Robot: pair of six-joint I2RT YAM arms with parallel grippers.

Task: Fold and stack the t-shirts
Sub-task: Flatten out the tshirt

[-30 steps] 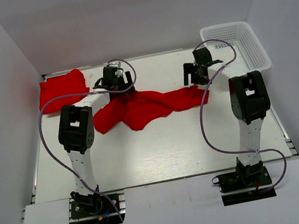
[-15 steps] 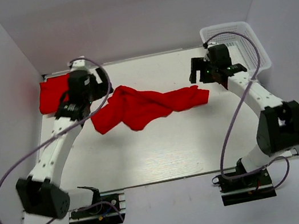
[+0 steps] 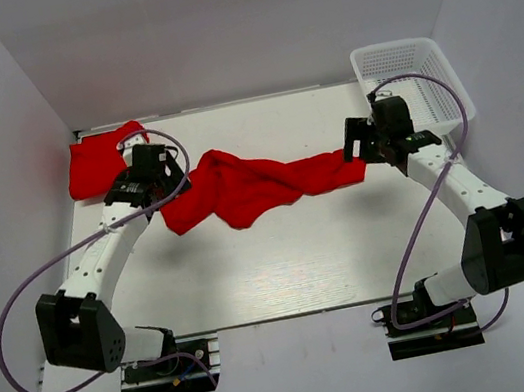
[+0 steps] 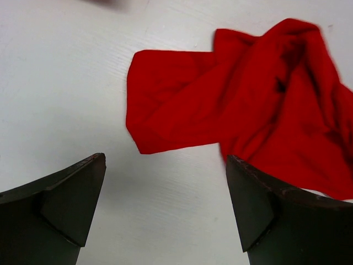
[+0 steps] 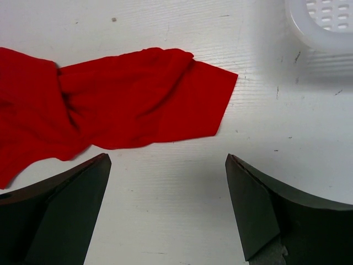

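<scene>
A crumpled red t-shirt [image 3: 255, 186] lies stretched across the middle of the table. It also shows in the left wrist view [image 4: 242, 105] and in the right wrist view [image 5: 110, 105]. A second red t-shirt [image 3: 99, 162] lies folded at the far left corner. My left gripper [image 3: 149, 175] is open and empty above the crumpled shirt's left end. My right gripper [image 3: 366, 142] is open and empty above its right end. In both wrist views only bare table lies between the fingers.
A white mesh basket [image 3: 429, 75] stands at the far right corner; its rim shows in the right wrist view [image 5: 322, 25]. White walls enclose the table on three sides. Purple cables loop from both arms.
The left arm has swung out to the shirt's left end, and both arms have risen higher above it. The crumpled shirt has not moved.
</scene>
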